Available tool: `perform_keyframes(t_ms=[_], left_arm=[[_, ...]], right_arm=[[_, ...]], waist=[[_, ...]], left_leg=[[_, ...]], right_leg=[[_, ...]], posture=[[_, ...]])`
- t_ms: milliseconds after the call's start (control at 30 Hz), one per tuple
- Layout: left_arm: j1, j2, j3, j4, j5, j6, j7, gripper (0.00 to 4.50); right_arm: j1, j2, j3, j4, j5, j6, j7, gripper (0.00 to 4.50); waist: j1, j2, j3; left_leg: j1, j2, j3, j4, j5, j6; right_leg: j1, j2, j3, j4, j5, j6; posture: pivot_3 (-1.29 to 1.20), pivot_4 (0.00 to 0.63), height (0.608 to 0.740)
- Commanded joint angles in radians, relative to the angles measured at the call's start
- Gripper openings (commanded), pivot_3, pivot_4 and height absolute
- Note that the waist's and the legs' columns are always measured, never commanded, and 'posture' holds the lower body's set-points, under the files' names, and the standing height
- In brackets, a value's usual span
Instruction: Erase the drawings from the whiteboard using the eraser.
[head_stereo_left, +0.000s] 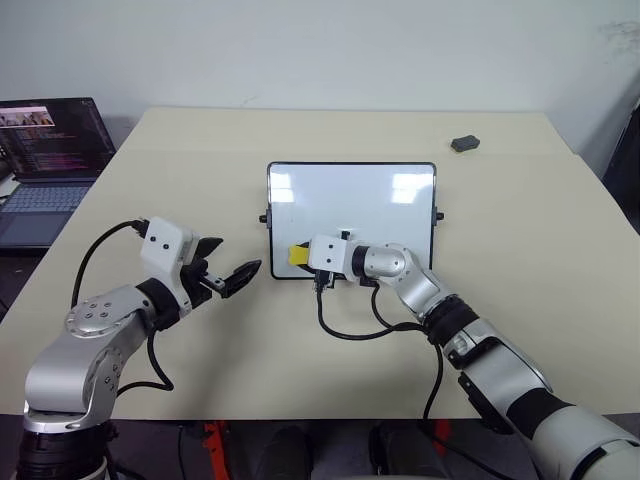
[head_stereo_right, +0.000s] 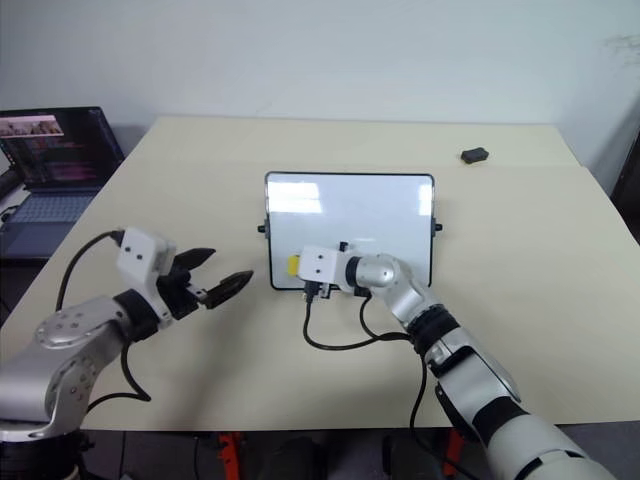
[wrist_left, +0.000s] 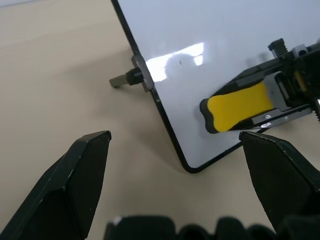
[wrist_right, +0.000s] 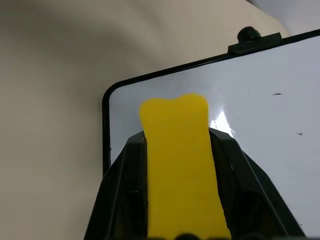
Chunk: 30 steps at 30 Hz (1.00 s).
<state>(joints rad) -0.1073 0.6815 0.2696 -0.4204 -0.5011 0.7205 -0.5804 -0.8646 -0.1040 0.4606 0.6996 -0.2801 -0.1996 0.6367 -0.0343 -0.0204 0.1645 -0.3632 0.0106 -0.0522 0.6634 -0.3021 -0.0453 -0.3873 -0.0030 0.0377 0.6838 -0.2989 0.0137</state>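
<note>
low over the whiteboard (head_stereo_left: 350, 200), right fingers (wrist_right: 125, 190) clamp the eraser (head_stereo_left: 298, 256); left fingers (wrist_left: 75, 190) spread wide beside it.

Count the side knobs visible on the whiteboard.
2: left knob and right knob, one on each side edge of the whiteboard. None seen elsewhere; the right gripper covers part of the lower edge.

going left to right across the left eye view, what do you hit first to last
laptop → left gripper → eraser, held by the right gripper over the near left corner of the whiteboard → small dark grey lump at the far right of the table
</note>
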Motion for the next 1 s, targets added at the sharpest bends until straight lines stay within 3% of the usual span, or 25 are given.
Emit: perform_keyframes(t_ms=[33,300,733,1000], left_arm=[[-0.004,0.008,0.002,-0.013,0.005,-0.030,-0.010,4.50],[0.006,-0.003,-0.012,-0.008,0.012,-0.049,-0.019,4.50],[0.011,0.000,-0.030,0.013,0.017,-0.075,-0.042,4.50],[0.014,-0.002,-0.034,0.014,0.023,-0.080,-0.052,4.50]], right_arm=[[-0.050,0.007,-0.076,-0.029,0.018,0.006,-0.086,1.31],[-0.109,0.016,-0.148,0.015,0.026,-0.001,-0.200,1.31],[0.029,-0.047,-0.029,-0.073,-0.004,0.115,0.031,1.31],[-0.014,-0.009,-0.085,-0.137,0.036,0.069,-0.033,1.31]], waist=[[0.000,0.000,0.000],[0.000,0.000,0.000],[-0.001,0.000,0.000],[0.000,0.000,0.000]], left_leg=[[0.000,0.000,0.000,0.000,0.000,0.000],[-0.003,0.000,0.001,-0.002,0.000,0.000],[0.000,0.000,0.001,-0.001,-0.001,0.000],[-0.001,0.000,0.001,-0.001,-0.001,0.000]], right_leg=[[0.000,0.000,0.000,0.000,0.000,0.000],[-0.002,0.000,0.001,-0.004,-0.001,0.000],[0.000,0.000,0.001,-0.001,-0.001,0.000],[-0.001,0.000,0.000,-0.002,-0.001,0.000]], posture=[[0.00,0.150,0.740],[0.00,0.150,0.740],[0.00,0.150,0.740],[0.00,0.150,0.740]])
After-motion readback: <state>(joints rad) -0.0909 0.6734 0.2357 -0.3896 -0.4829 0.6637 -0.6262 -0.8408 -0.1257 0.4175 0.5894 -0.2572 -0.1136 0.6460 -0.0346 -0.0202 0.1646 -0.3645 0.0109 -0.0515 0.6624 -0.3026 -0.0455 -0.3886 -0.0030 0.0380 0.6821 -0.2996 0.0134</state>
